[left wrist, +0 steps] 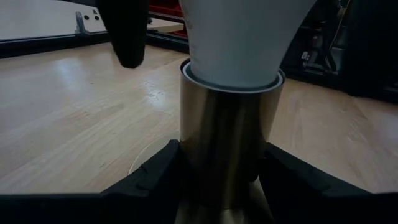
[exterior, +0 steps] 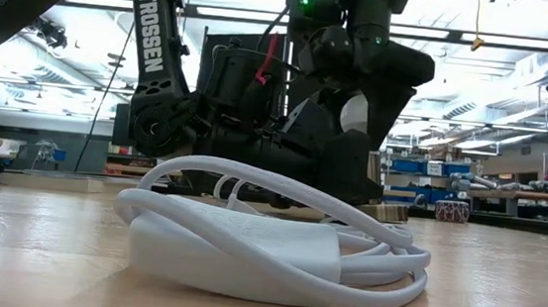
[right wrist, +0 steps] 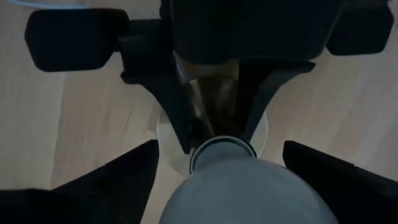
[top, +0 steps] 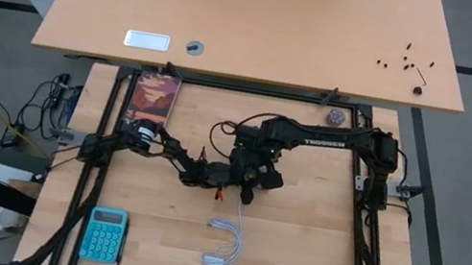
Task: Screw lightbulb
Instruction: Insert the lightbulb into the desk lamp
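Pale wood table [top: 304, 242] under both dark arms; open workshop with ceiling strip lights beyond it in the low view.

Both arms meet near the table's middle. The left gripper [left wrist: 217, 168] is clenched on a brass-coloured metal socket [left wrist: 227, 134], one dark finger pressed on each side of the cylinder. The socket stands upright on a round base disc [right wrist: 261, 134] on the wood.

The lightbulb [left wrist: 242, 37] sits in the socket's mouth, white body up, its neck meeting the socket rim. Screw base not visible.

The right gripper [right wrist: 214, 168] comes down from above the bulb [right wrist: 249, 193]; its fingers [right wrist: 106, 180] stand wide on either side of the glass, apart from it, so released.

A coiled white cable with a white adapter block [exterior: 246, 250] lies on the table nearer the front edge. A teal calculator [top: 104, 234] sits at the front left corner. A small purplish-grey ball [top: 334, 117] rests near the back rail.
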### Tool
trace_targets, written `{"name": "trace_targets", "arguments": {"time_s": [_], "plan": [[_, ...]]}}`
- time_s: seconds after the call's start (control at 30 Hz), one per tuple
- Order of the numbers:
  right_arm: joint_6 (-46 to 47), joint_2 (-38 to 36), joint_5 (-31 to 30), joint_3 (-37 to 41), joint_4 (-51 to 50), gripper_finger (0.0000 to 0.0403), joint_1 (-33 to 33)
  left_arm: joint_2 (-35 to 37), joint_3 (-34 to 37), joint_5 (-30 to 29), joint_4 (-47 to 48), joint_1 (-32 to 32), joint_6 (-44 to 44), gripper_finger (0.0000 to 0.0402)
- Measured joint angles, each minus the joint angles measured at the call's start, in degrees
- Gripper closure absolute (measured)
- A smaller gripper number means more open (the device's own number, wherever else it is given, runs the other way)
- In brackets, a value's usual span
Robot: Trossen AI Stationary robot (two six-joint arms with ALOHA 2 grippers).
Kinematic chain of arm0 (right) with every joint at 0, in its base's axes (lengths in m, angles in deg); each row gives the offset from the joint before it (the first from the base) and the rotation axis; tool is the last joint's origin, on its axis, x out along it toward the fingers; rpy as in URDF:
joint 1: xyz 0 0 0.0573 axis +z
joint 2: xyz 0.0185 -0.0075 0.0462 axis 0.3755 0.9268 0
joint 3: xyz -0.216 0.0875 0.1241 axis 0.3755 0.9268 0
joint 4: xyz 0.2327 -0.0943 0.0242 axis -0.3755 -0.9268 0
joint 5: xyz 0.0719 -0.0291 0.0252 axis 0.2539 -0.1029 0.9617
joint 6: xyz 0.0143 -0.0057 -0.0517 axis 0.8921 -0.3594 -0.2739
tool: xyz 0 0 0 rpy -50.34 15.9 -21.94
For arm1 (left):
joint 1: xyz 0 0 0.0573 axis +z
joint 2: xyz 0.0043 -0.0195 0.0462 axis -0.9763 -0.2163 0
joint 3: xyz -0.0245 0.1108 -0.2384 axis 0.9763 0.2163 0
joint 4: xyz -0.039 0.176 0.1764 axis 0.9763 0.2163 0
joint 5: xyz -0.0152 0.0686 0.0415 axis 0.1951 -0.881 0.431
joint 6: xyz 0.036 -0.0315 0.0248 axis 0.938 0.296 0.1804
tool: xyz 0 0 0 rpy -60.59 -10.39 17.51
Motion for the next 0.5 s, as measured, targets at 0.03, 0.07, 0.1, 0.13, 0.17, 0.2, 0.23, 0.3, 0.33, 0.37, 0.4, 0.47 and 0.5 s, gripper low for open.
{"name": "trace_targets", "arguments": {"time_s": [0.03,0.07,0.1,0.13,0.17,0.2,0.23,0.3,0.33,0.37,0.4,0.47,0.5], "plan": [[0.00,-0.02,0.00,0.17,0.01,0.0051,-0.22,0.00,0.00,0.00,0.07,0.00,0.08,0.0203],[0.00,-0.12,0.00,0.45,0.16,0.0051,-0.36,0.00,0.00,0.00,0.07,0.00,0.08,0.0203],[-0.13,-0.15,0.06,0.60,0.27,0.0053,-0.55,0.00,0.00,0.00,0.10,0.00,0.10,0.0203],[-0.36,-0.15,0.19,0.64,0.37,0.0055,-0.70,0.00,0.00,0.02,0.14,0.00,0.12,0.0203],[-0.46,-0.15,0.57,0.64,0.51,0.0057,-0.87,0.00,0.00,0.02,0.13,0.00,0.11,0.0203],[-0.54,-0.15,0.94,0.66,0.53,0.0060,-1.03,0.00,0.00,0.02,0.13,0.00,0.10,0.0203],[-0.62,-0.15,1.15,0.68,0.54,0.0063,-1.14,0.00,0.00,0.02,0.13,0.00,0.08,0.0203],[-0.99,-0.15,1.19,0.71,0.61,0.0073,-1.23,0.00,0.00,0.02,0.13,0.00,0.10,0.0204],[-1.14,-0.15,1.18,0.71,0.62,0.0078,-1.23,0.00,0.00,0.00,0.11,0.00,0.10,0.0204],[-1.31,-0.15,1.20,0.71,0.64,0.0084,-1.21,0.00,0.00,0.00,0.10,0.00,0.10,0.0203],[-1.40,-0.15,1.18,0.73,0.62,0.0090,-1.23,0.00,0.00,0.00,0.10,0.00,0.10,0.0203],[-1.46,-0.15,1.15,0.73,0.60,0.0099,-1.23,0.00,0.00,0.00,0.10,0.00,0.10,0.0203],[-1.46,-0.15,1.12,0.73,0.59,0.0104,-1.25,0.00,0.00,0.02,0.12,0.00,0.10,0.0203]]}}
